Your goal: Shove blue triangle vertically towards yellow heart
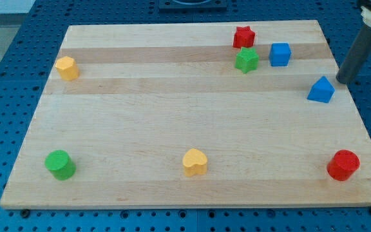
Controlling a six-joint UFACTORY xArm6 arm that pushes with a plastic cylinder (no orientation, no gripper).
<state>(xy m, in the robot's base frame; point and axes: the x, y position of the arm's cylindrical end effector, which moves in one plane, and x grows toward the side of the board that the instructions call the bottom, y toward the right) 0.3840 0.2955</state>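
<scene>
My tip (341,81) rests on the worktop (172,109), rod leaning toward the view's upper right (no hand to open). The blue triangle (321,90) sits just left of it; the yellow heart (194,162) lies far lower left.

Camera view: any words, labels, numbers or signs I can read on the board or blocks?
None. The wooden board, blue triangle, yellow heart and the other blocks carry no readable text or marks. My tip, just right of the blue triangle, is plain dark too.
</scene>
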